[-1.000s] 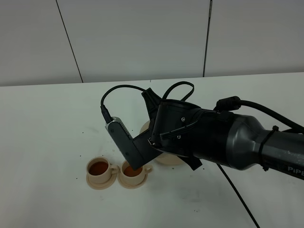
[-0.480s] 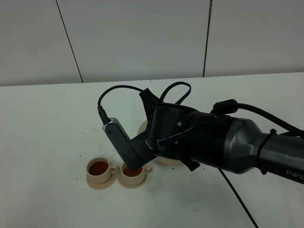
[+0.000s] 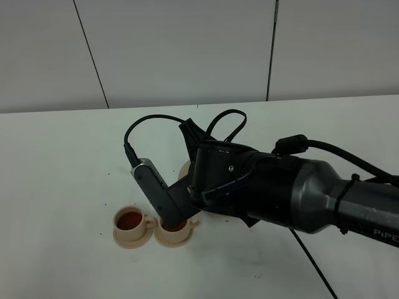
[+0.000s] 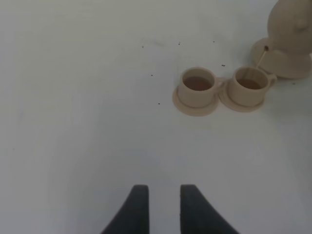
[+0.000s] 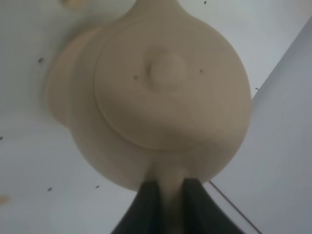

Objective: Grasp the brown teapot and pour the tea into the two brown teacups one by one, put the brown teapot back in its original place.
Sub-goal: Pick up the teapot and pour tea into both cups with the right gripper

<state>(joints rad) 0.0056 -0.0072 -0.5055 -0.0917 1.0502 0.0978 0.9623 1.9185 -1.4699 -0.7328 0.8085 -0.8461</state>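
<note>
The brown teapot [image 5: 165,92] fills the right wrist view, lid and knob facing the camera. My right gripper [image 5: 170,195] is shut on its loop handle. In the left wrist view the teapot [image 4: 292,22] tilts above its wide saucer [image 4: 287,68], and a thin stream runs from the spout into the nearer teacup [image 4: 250,84]. The other teacup [image 4: 197,84] also holds tea. From the high camera both teacups [image 3: 129,221] [image 3: 176,229] show on their saucers; the right arm hides most of the teapot. My left gripper [image 4: 163,207] hovers open, well short of the cups.
The right arm's dark body [image 3: 268,187] and its cables cover the middle of the white table [image 3: 56,162]. Small dark specks dot the tabletop around the cups. A pale panelled wall stands behind the table.
The right arm has shifted a little left and lower, carrying the teapot closer over the right-hand cup. The cups have not moved.
</note>
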